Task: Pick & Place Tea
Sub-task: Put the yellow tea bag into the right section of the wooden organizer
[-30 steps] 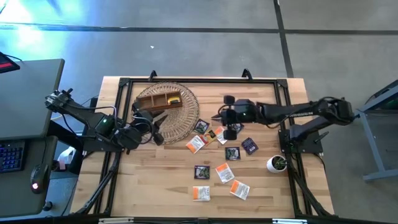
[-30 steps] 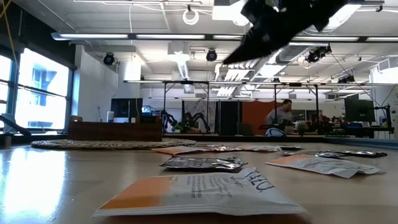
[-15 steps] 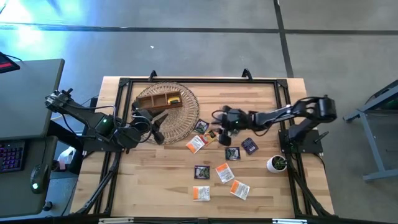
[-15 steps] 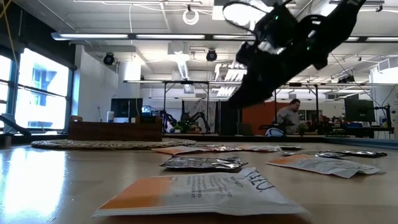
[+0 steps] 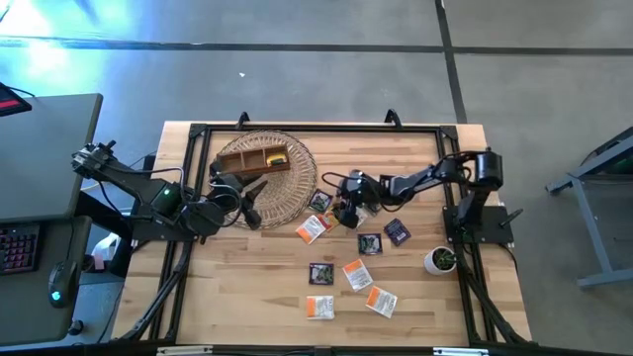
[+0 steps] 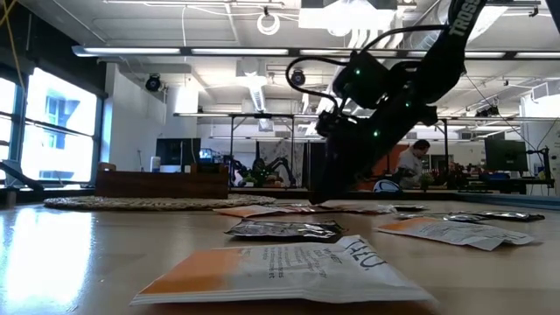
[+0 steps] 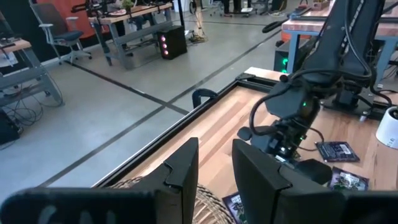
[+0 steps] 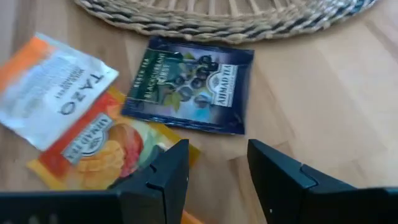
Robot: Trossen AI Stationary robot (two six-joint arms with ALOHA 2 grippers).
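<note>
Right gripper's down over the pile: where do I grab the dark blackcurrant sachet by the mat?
The dark sachet lies flat, its mat-side edge clear; its opposite corner touches the orange sachet. Likely best: right gripper, open, straight down, pinching the clear edge by the mat.

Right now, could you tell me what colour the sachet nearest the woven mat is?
Dark blue sachet with berry print; right wrist view.

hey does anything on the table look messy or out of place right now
Yes: the tea sachets lie scattered loose on the table, several overlapping in a heap beside the woven mat, where the open right gripper hangs low.
</note>
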